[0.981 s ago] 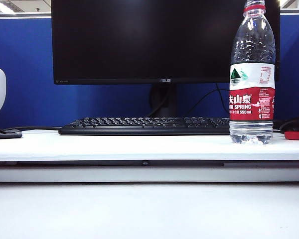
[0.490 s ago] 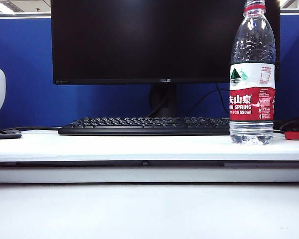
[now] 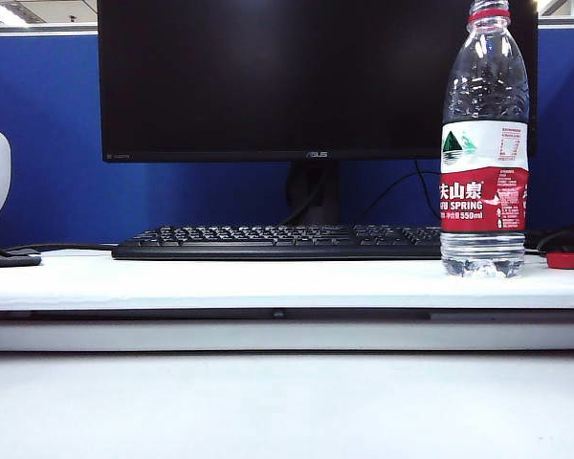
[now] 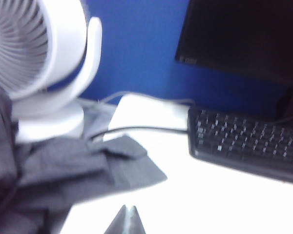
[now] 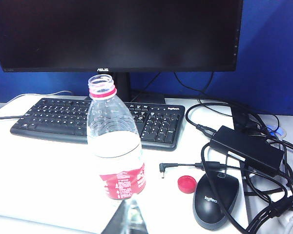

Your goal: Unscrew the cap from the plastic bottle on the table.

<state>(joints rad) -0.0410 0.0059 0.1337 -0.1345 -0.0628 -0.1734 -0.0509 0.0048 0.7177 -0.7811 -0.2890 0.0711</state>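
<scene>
Lying off bottle (image 5: 116, 146), cap (image 5: 186, 184), both grippers closed

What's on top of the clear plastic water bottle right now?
Nothing: the clear ribbed plastic bottle has an open mouth above its red neck ring. The small red screw cap lies on the white table beside the black mouse.

This is an office desk in a cubicle. A blue partition wall (image 3: 48, 134) rises behind a dark ASUS monitor (image 3: 287, 76), with a black keyboard (image 3: 277, 241) before it on the white table (image 3: 268, 282). Beyond the right gripper (image 5: 129, 217) lie a Logitech mouse (image 5: 216, 200), a power brick (image 5: 246, 148) and tangled cables. Past the left gripper (image 4: 127, 222) stands a white desk fan (image 4: 34, 63).
</scene>
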